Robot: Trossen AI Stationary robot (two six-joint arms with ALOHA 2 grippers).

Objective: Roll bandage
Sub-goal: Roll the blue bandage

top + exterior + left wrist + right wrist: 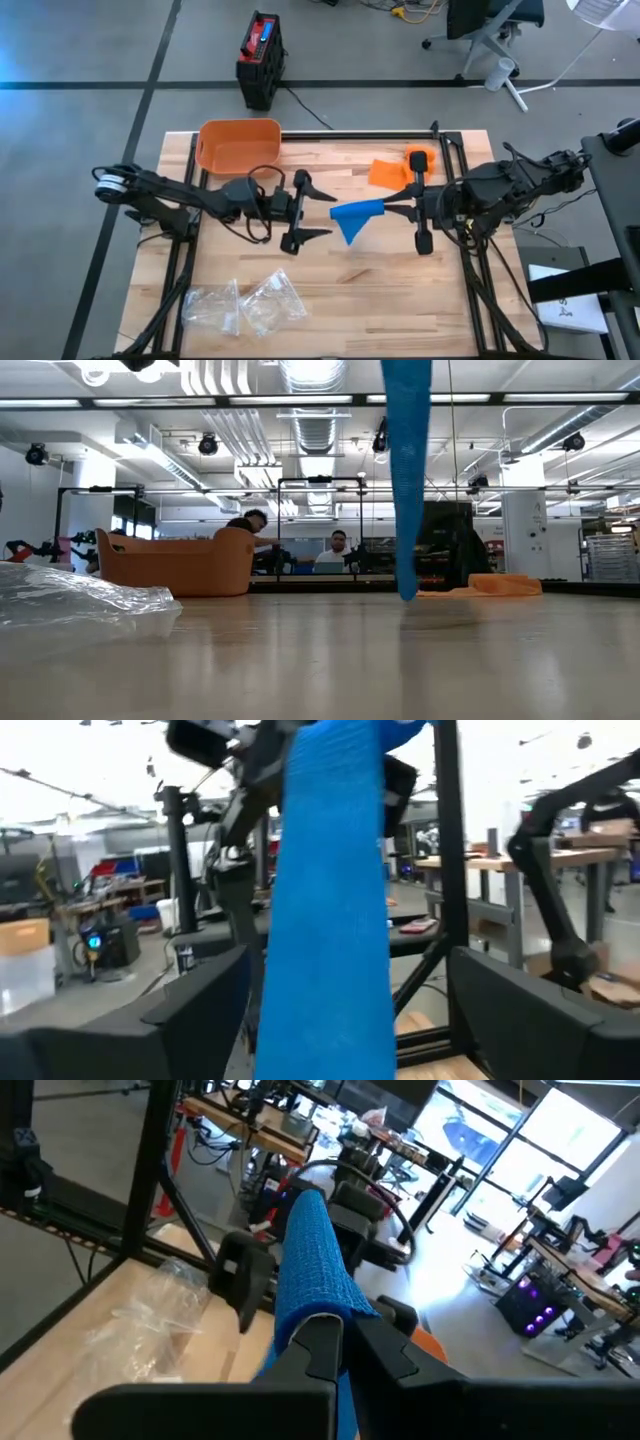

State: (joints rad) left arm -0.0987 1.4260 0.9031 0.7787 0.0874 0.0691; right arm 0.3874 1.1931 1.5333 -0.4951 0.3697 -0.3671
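Observation:
A blue bandage hangs as a long strip from my right gripper, which is shut on it above the middle of the table. In the low view the strip hangs straight down, its lower end close to the tabletop. My left gripper is open just left of the strip. In the left wrist view the strip hangs between and beyond its two fingers, without touching them. My right gripper pinches the blue bandage's upper end between its two shut fingers, coming level from the table's right side. The strip hangs below the fingers. Whether its lower end touches the table, I cannot tell.
An orange bin stands at the far left. An orange bandage and an orange roll lie at the far right, behind my right gripper. Clear plastic bags lie near the front left edge.

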